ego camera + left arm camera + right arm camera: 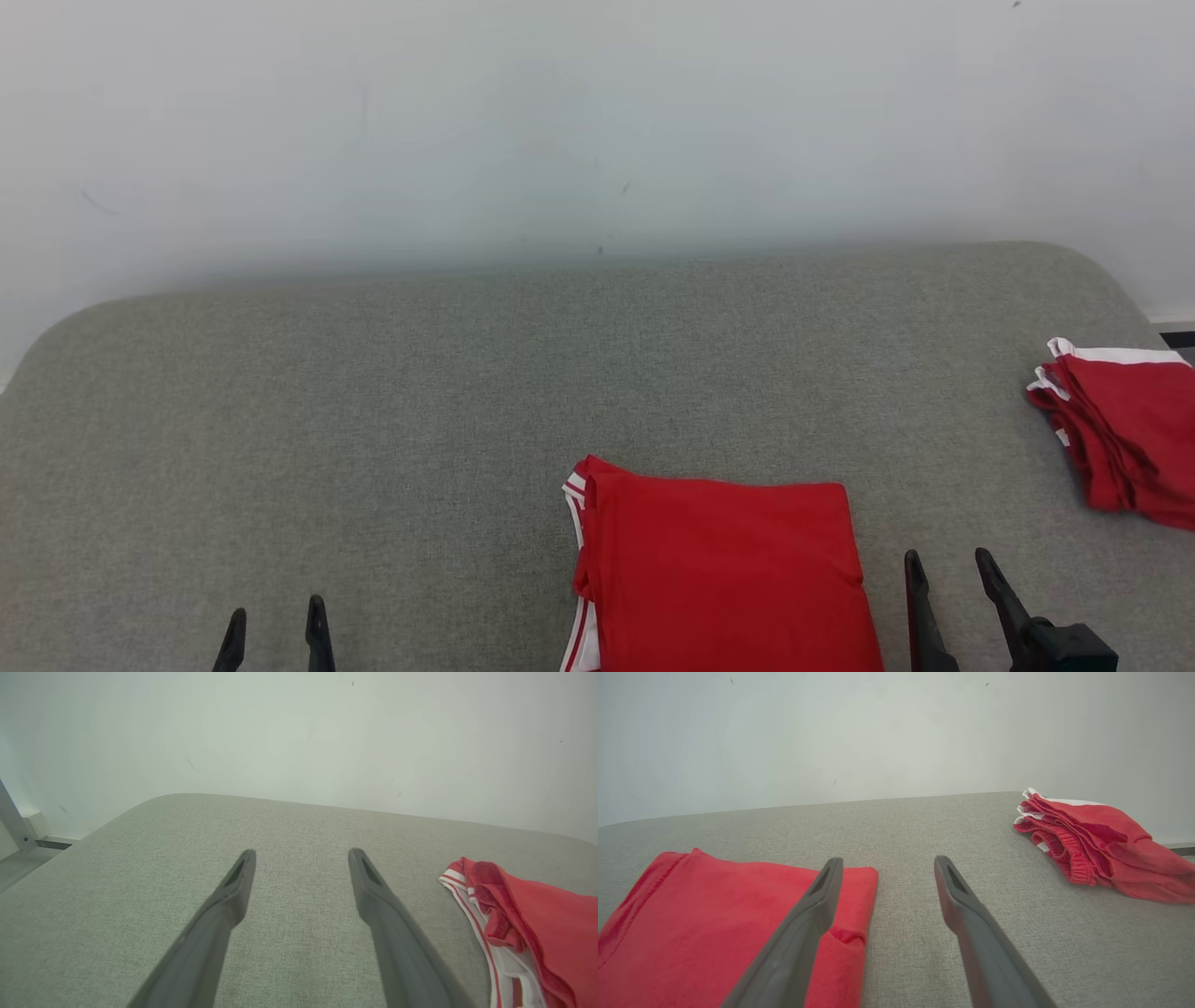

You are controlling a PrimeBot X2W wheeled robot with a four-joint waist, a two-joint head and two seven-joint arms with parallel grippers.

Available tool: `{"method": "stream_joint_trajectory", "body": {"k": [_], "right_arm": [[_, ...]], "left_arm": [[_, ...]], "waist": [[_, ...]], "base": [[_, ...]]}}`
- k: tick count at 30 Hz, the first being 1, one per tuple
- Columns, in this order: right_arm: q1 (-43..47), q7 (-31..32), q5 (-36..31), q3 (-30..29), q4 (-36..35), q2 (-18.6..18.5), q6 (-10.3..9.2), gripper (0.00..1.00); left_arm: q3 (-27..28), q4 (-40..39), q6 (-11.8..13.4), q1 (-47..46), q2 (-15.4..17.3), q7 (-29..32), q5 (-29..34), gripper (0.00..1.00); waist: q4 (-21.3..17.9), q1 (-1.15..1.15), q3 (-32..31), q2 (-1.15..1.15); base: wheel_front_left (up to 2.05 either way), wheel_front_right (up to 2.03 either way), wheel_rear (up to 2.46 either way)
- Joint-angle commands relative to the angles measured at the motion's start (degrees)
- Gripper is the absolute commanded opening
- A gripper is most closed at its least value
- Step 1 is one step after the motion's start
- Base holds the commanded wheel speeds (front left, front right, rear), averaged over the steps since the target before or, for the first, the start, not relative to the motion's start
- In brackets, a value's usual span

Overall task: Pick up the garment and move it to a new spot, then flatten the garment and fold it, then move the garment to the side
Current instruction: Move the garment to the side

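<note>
The folded garment (719, 569) lies on the cushion (373, 420), right gripper (948, 557) just right of it, left gripper (277, 609) well left, both spread wide and empty. Pinching one layer could unfold it.

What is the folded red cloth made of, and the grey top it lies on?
Folded red garment: soft knit cloth, probably sports jersey; matte, with limp folds and white striped trim at its edge. Grey surface: woven upholstery-like fabric, matte; a fine flecked weave shows up close, and rounded corners suggest padding, which is hidden.
</note>
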Motion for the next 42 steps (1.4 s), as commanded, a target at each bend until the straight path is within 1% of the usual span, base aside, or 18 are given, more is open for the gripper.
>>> {"method": "stream_joint_trajectory", "body": {"k": [1,11,16,19,22,24,25,27,31,33,36,38,42], "right_arm": [[-0.35,0.04,-0.42,0.11,0.1,0.09,-0.13,1.0],[-0.44,0.09,-0.37,0.23,-0.11,0.09,-0.13,1.0],[-0.97,0.37,-0.46,-0.3,-1.51,0.09,-0.13,1.0],[-1.51,2.29,0.11,0.28,-2.65,0.1,-0.13,1.0],[-2.39,8.69,0.59,1.18,-4.69,0.12,-0.13,1.0],[-3.07,15.1,2.42,-0.09,-6.24,-0.02,-0.13,1.0],[-3.5,23.1,2.25,-0.29,-7.7,0.1,-0.13,1.0],[-4.36,31.56,2.91,-0.39,-9.09,0.12,-0.13,1.0],[-5.4,46.21,3.68,-1.62,-11.55,0.09,-0.13,1.0],[-5.85,51.72,2.74,-1.75,-12.65,0.09,-0.13,1.0],[-6.85,56.0,2.89,-2.44,-13.72,0.07,-0.13,1.0],[-6.68,58.31,1.28,-2.69,-13.31,0.11,-0.13,1.0],[-7.99,59.89,0.68,-4.39,-12.11,0.07,-0.13,1.0]], "left_arm": [[0.27,0.2,0.07,0.55,-0.05,-0.17,-0.74,1.0],[0.41,0.84,-0.07,0.45,-0.04,-0.17,-0.87,1.0],[0.55,1.16,-0.21,0.27,-0.05,-0.17,-0.86,1.0],[0.54,1.31,-0.16,0.49,-0.04,-0.17,-1.0,1.0],[0.33,1.43,-0.23,0.51,-0.04,-0.17,-1.35,1.0],[0.09,1.54,-0.28,0.34,-0.05,-0.17,-1.42,1.0],[-0.32,1.53,-0.04,0.36,-0.05,-0.17,-1.86,1.0],[-0.86,1.55,0.22,0.41,-0.05,-0.17,-2.05,1.0],[-1.9,1.5,0.23,-0.14,-0.04,-0.17,-2.02,1.0],[-2.26,1.31,0.07,-0.47,-0.04,-0.17,-1.82,1.0],[-2.75,0.82,0.04,-0.66,-0.04,-0.17,-1.33,1.0],[-2.89,0.52,-0.09,-0.89,-0.04,-0.17,-1.17,1.0],[-3.31,0.05,-0.08,-1.53,-0.03,-0.17,-1.12,1.0]], "waist": [[-0.05,0.0,0.13,0.0],[0.14,0.0,0.52,0.0],[0.3,0.0,0.52,0.0],[0.35,0.0,0.39,0.0],[0.49,0.0,0.42,0.0],[0.72,0.0,0.54,0.0],[0.97,0.0,0.71,0.0],[1.29,0.0,0.96,0.0],[2.47,0.0,1.38,0.0],[3.1,0.0,1.65,0.0],[4.18,0.0,2.37,0.0],[4.88,0.0,3.25,0.0],[6.14,0.0,5.35,0.0]], "base": [[0.0,0.0,0.0],[0.0,0.0,0.0],[0.0,0.0,0.0],[0.0,0.0,0.0],[0.0,0.0,0.0],[0.0,0.0,0.0],[0.0,0.0,0.0],[0.0,0.0,0.0],[0.0,0.0,0.0],[0.0,0.0,0.0],[0.0,0.0,0.0],[0.0,0.0,0.0],[0.0,0.0,0.0]]}}
